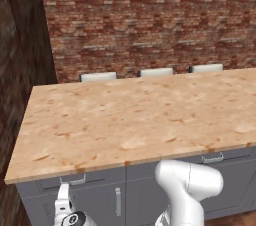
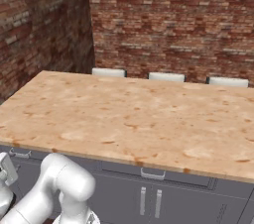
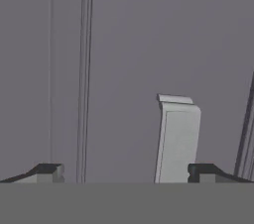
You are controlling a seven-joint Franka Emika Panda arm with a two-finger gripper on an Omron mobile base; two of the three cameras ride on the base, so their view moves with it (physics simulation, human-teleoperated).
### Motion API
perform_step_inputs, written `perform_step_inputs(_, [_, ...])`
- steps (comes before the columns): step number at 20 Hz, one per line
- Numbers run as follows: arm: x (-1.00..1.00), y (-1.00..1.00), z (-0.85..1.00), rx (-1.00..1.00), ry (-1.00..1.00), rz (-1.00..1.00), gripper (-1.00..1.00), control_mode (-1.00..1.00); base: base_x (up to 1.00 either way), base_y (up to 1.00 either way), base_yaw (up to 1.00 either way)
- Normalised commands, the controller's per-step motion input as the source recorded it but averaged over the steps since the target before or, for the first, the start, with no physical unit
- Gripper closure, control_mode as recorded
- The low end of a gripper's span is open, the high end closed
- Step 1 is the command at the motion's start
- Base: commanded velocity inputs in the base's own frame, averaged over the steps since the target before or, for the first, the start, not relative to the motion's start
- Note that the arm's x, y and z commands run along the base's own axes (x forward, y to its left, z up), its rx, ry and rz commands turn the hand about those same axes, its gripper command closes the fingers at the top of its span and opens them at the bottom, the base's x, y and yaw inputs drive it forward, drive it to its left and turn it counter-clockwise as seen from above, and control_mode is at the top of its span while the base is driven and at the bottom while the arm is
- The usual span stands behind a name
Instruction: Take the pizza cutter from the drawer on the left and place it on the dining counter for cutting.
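The drawer (image 1: 70,181) on the left, under the edge of the dining counter (image 1: 135,115), is shut, so I can't tell what it holds or which way the pizza cutter lies. Its short silver bar handle (image 1: 73,180) runs horizontally. The gripper (image 3: 126,172) is low before a grey cabinet door (image 3: 163,44), fingers wide apart, gripping nothing, near the door's vertical handle (image 3: 176,141).

both base views look forward-down over the dining counter (image 1: 125,120) from opposite rear sides; hand view sits close against a grey cabinet door (image 3: 149,44).
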Motion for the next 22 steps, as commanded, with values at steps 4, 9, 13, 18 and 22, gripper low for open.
perform_step_inputs(4, [0.29,0.04,-0.12,0.0,0.0,0.0,-1.0,-1.0,0.0,0.0,0.0])
perform_step_inputs(9, [0.19,0.0,0.0,0.0,0.0,0.0,-1.0,-1.0,0.0,0.0,0.0])
perform_step_inputs(13, [0.0,0.0,0.08,0.01,0.0,0.0,-1.0,-1.0,0.0,0.0,0.0])
perform_step_inputs(18, [0.0,0.0,0.24,0.0,0.0,0.0,-1.0,-1.0,0.0,0.0,0.0])
perform_step_inputs(22, [0.0,-0.09,0.04,0.0,0.0,0.0,-1.0,-1.0,0.0,0.0,0.0])
